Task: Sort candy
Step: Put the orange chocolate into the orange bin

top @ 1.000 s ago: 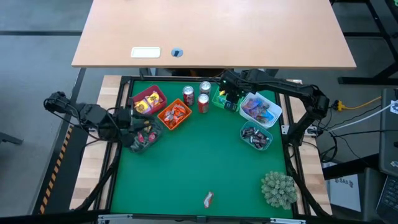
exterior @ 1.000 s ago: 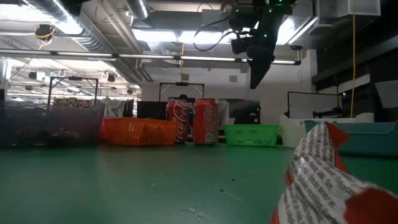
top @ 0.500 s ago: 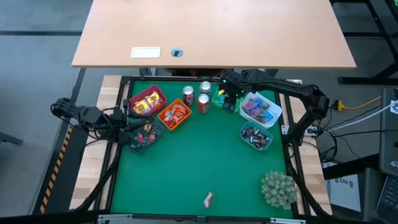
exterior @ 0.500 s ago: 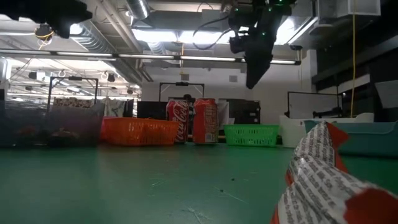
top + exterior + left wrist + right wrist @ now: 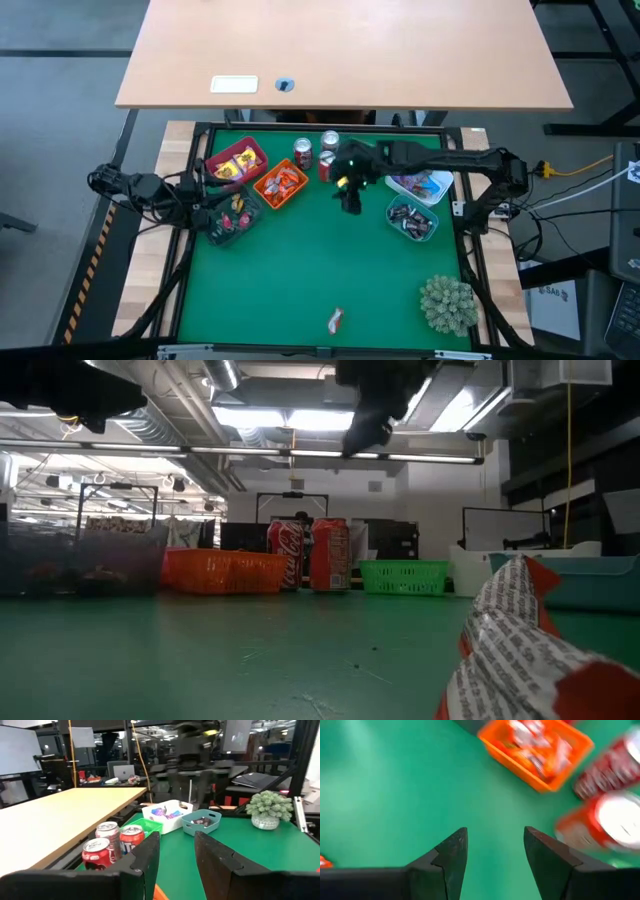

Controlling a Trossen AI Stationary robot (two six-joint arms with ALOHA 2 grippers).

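Observation:
One loose candy (image 5: 335, 320) in a red-and-white wrapper lies on the green mat near the front edge; it shows large in the low view (image 5: 530, 650). More candy fills a red basket (image 5: 238, 162), an orange basket (image 5: 280, 184), a dark basket (image 5: 232, 218), a white basket (image 5: 420, 184) and a teal basket (image 5: 412, 220). My right gripper (image 5: 351, 203) hangs open over bare mat just right of the orange basket (image 5: 537, 750), pointing slantwise down. My left gripper (image 5: 210, 193) is open and level at the table's left edge, beside the dark basket, with nothing between its fingers (image 5: 145, 860).
Red soda cans (image 5: 326, 165) stand at the far middle, close behind my right gripper. A green basket (image 5: 403, 576) sits right of them. A spiky grey-green plant ball (image 5: 447, 303) stands at the near right corner. The middle of the mat (image 5: 300, 270) is bare.
My right gripper has swung from above the green basket at the far right toward the table's left and near side, over bare mat beside the orange basket, tipping less steeply downward. My left arm has folded back toward the table's left edge and sunk lower.

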